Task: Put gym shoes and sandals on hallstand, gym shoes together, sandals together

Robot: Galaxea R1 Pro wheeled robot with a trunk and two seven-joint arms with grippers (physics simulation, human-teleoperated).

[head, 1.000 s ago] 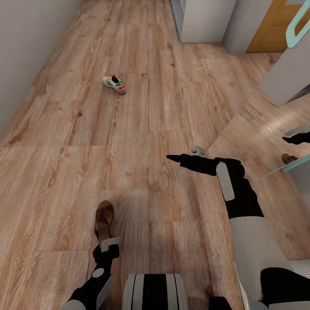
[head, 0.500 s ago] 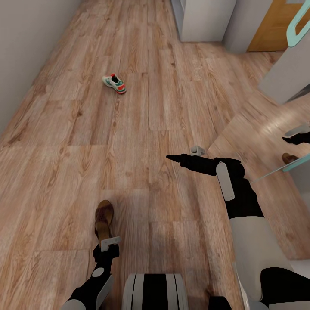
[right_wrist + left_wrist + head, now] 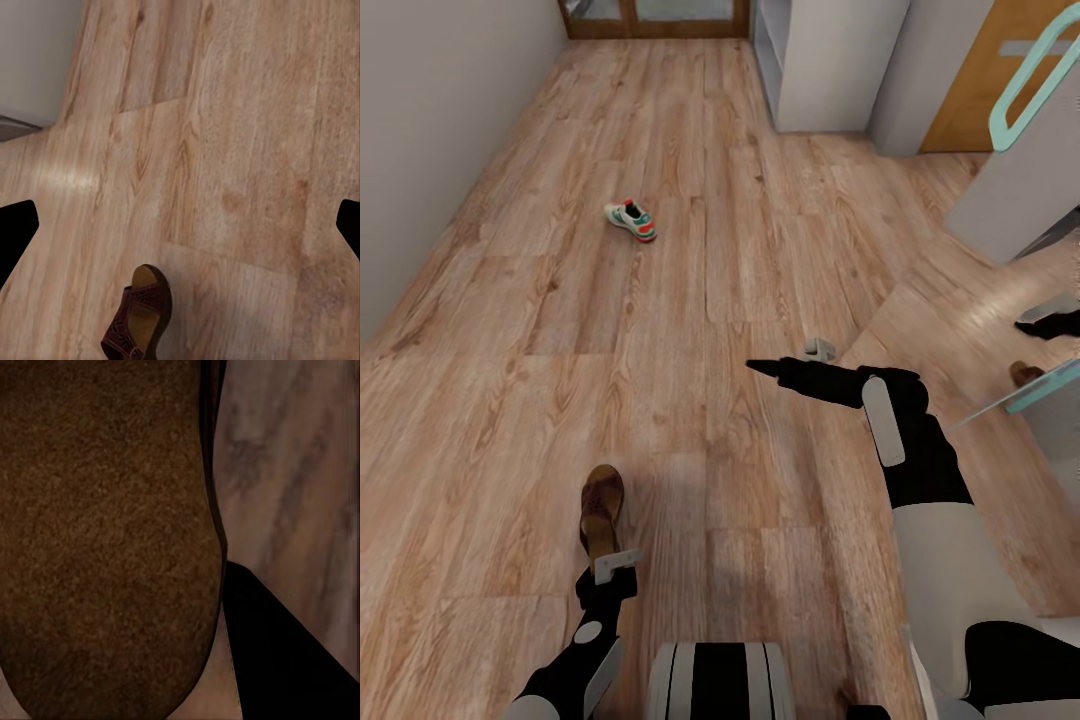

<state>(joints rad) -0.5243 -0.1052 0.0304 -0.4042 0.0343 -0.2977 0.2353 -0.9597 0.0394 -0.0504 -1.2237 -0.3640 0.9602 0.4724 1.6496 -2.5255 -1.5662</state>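
Head view: the light brown wood-grain plank corridor floor [image 3: 690, 300] runs ahead between a pale grey wall [image 3: 440, 130] on the left and a light-grey cabinet unit [image 3: 830, 60] at the far right; a mirror panel with teal trim [image 3: 1000, 330] stands just beside the right arm. The white-and-black right arm reaches forward, and its claw [image 3: 815, 350] hangs over bare planks; the right wrist view shows its two fingertips set wide apart, released and empty. The left claw [image 3: 612, 562] is clenched on a slim brown leather sandal with tan insole [image 3: 601, 508], whose dark sole crowds the left wrist view. One white sneaker with green stripe and red-orange accents [image 3: 631, 219] lies on the floor well ahead, near the left wall. Judged progress: early; no shoe can be seen resting on a rack, one sandal is in hand, and the sneaker remains to be fetched. The floor between robot and sneaker offers open room; the mirror edge crowds the right side.
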